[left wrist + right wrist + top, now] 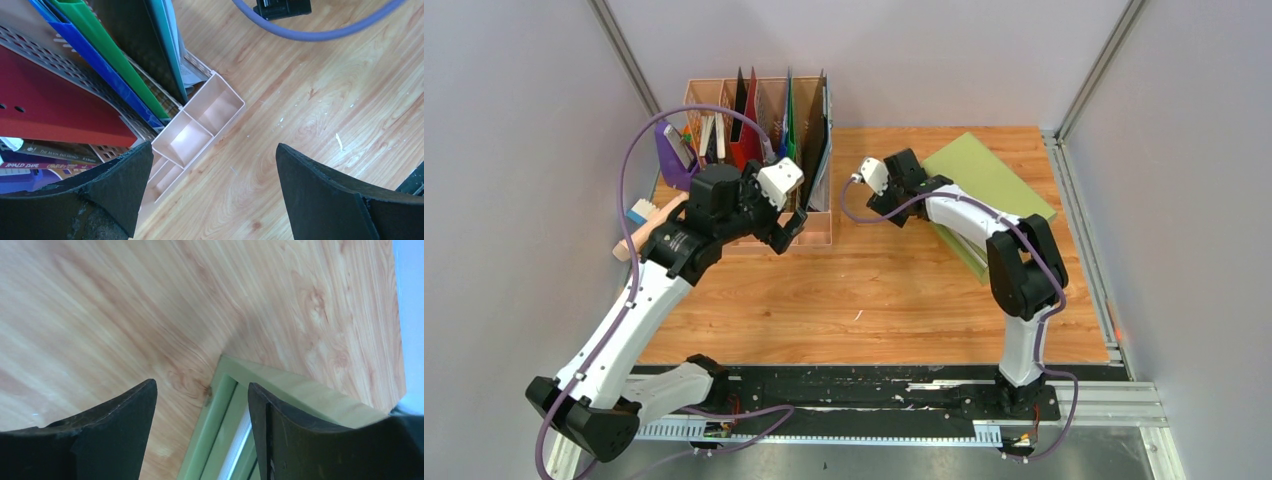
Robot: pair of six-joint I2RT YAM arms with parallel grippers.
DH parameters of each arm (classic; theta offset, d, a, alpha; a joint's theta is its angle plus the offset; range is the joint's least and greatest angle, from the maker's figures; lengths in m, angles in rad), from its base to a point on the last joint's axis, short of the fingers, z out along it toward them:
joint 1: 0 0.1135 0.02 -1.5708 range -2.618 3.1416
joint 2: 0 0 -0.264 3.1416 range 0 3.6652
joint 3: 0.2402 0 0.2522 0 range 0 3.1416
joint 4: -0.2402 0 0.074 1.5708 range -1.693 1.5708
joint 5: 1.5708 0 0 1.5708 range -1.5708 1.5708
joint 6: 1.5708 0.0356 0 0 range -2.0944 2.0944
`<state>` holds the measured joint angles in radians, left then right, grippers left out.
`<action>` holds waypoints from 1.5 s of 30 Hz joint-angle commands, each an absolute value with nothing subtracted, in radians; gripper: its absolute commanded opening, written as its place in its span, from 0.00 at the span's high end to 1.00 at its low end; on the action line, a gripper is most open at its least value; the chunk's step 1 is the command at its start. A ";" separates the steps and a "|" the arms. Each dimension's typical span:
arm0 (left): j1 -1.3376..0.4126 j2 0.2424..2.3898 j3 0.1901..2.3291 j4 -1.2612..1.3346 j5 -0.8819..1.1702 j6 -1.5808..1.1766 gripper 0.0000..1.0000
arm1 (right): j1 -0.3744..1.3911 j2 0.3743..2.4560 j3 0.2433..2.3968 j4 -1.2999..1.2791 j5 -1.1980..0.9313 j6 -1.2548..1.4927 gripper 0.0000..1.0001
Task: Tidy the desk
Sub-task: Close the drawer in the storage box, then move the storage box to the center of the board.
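Desk (874, 300), wood-grain, between seemingly grey walls (504, 150)

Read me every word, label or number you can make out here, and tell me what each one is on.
"ROALD DAHL": on the red book spine, in the left wrist view. The title after it is too blurred to read.
Small print on the brown book spine just above it: too small to read.
Top and right wrist views: no readable text.
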<state>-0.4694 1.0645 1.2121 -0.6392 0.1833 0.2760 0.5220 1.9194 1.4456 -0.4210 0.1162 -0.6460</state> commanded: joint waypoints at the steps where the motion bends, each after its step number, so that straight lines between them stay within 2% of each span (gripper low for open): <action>1: -0.462 1.028 1.225 -0.626 0.210 0.268 0.00 | 0.470 1.955 1.541 -0.463 0.201 -0.663 0.32; 23: -0.462 1.026 1.222 -0.622 0.235 0.263 0.00 | 0.268 2.132 1.792 -0.516 0.320 -0.639 0.32; 32: -0.462 1.031 1.221 -0.621 0.242 0.262 0.00 | 0.276 1.974 1.753 -0.578 0.030 -0.481 0.26; 38: -0.462 1.033 1.209 -0.606 0.217 0.264 0.00 | 0.277 1.837 1.683 -0.573 -0.143 -0.354 0.18; 45: -0.462 1.020 1.198 -0.593 0.162 0.262 0.00 | 0.274 1.721 1.664 -0.554 -0.181 -0.278 0.09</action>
<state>-0.4686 1.0431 1.2026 -0.6319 0.1925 0.2741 0.2779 1.7885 1.6741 -0.5846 -0.1246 -0.3553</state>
